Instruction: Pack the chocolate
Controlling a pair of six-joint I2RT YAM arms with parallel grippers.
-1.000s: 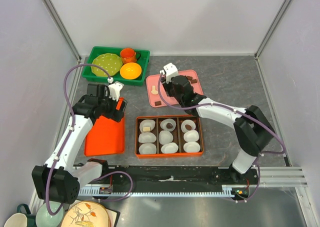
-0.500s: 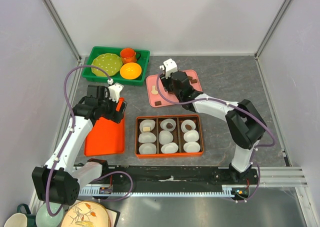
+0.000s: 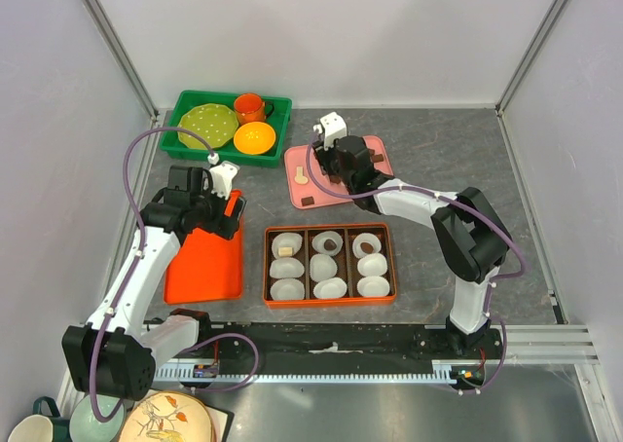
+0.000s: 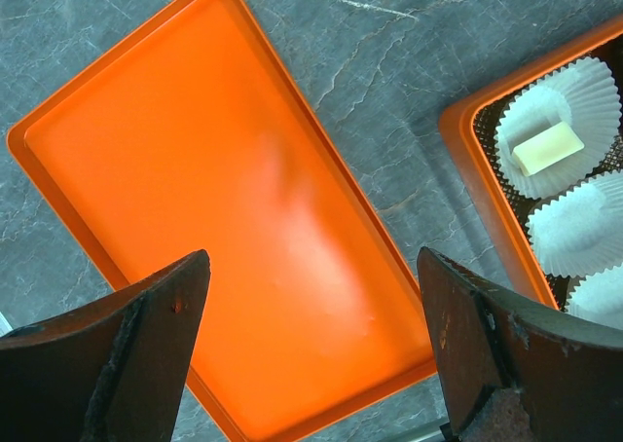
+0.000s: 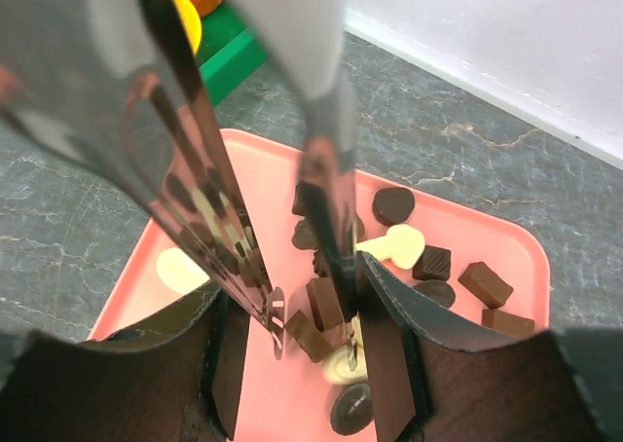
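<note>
Several chocolate pieces (image 5: 326,306), dark, brown and cream, lie on a pink tray (image 5: 273,403) at the back middle (image 3: 292,160). My right gripper (image 5: 310,359) is shut on metal tongs (image 5: 277,325). The tong tips stand apart, low over the tray, either side of two brown pieces. The orange box (image 3: 265,267) holds white paper cups. One cup has a cream piece (image 4: 547,148) and two have brown pieces (image 3: 329,245). My left gripper (image 4: 311,345) is open and empty above the flat orange lid (image 4: 195,189).
A green bin (image 3: 185,142) with a green plate, an orange cup and a yellow bowl stands at the back left. The orange lid (image 3: 204,267) lies left of the box. Dishes sit at the near left corner, below the table edge.
My right wrist has shifted a little back and left over the pink tray, the tongs staying low above the pieces. The left arm has not moved.
</note>
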